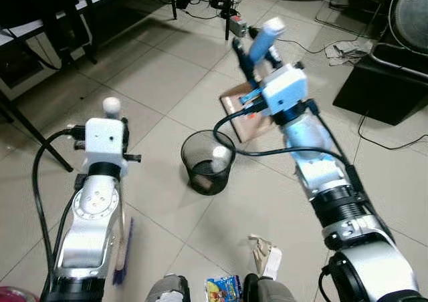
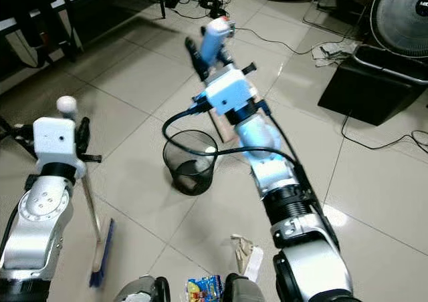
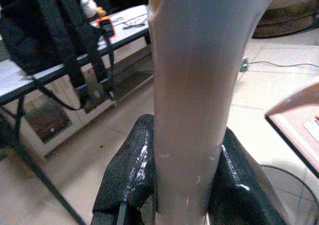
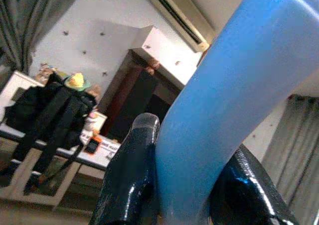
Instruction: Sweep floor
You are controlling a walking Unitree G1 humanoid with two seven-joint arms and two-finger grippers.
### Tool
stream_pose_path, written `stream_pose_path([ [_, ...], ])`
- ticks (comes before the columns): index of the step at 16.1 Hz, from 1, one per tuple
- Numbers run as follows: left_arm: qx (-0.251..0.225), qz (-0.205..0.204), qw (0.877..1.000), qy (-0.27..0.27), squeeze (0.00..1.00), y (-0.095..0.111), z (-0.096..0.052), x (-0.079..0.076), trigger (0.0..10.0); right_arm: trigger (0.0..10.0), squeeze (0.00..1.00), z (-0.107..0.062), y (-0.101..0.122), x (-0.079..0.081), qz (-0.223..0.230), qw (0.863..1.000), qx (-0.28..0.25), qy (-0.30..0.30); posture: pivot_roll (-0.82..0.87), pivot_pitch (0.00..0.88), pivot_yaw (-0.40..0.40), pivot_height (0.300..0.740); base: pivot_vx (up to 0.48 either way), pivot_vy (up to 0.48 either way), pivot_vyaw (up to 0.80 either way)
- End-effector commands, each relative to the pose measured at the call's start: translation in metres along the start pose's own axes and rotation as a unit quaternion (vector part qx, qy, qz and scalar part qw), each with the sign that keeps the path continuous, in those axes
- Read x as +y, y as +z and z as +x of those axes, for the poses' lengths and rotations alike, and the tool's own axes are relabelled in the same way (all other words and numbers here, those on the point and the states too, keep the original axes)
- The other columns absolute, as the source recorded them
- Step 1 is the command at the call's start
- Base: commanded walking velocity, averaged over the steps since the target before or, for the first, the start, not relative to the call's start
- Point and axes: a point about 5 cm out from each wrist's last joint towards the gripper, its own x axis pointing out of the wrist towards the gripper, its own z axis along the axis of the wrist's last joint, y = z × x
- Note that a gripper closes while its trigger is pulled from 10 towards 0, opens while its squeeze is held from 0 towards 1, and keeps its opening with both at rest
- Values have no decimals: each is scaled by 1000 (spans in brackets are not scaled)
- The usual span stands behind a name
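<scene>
Right gripper [image 1: 257, 51] was clamped on the blue dustpan handle [image 1: 263, 38], pan [image 1: 244, 108] hanging tipped just beyond the mesh bin [image 1: 208, 162]. Left gripper [image 3: 184, 180] gripped the broom pole [image 3: 194, 85], bristles [image 2: 102, 252] on the near floor. Emptying, it looked; next, wrappers [image 1: 266, 256] near the feet needed sweeping.
</scene>
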Motion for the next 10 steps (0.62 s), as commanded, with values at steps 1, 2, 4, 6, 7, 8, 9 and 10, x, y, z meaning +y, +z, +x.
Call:
stream_pose_path([
  [1,-3,-2,1000,-16,0,3,2,-3,10000,10000,0,17,26,-26,-37,996,-62,-43,-31,144,32,740,0,0,0],
  [2,-3,-3,1000,-18,0,3,2,-3,10000,10000,0,17,27,-35,-47,995,-56,-66,-31,144,32,740,0,0,0],
  [4,-11,-14,999,-35,0,5,2,-6,10000,10000,0,1,25,-74,-66,986,1,-153,-48,132,38,740,0,0,0],
  [6,-12,-19,999,-41,0,5,2,-8,10000,10000,0,-20,20,-95,-67,976,51,-199,-63,126,41,740,0,0,0],
  [7,-13,-21,999,-44,0,4,1,-9,10000,10000,0,-43,15,-104,-48,964,106,-241,-70,120,39,740,-277,0,0],
  [8,-14,-23,999,-45,0,4,2,-10,10000,10000,0,-58,12,-105,-37,955,135,-263,-72,114,36,740,-281,0,0],
  [9,-14,-24,999,-45,0,5,2,-11,10000,10000,0,-68,8,-104,-30,948,160,-274,-72,110,34,740,-281,0,0],
  [10,-16,-23,999,-47,0,6,3,-12,10000,10000,0,-81,3,-100,-24,940,192,-281,-71,109,35,740,-285,0,0],
])
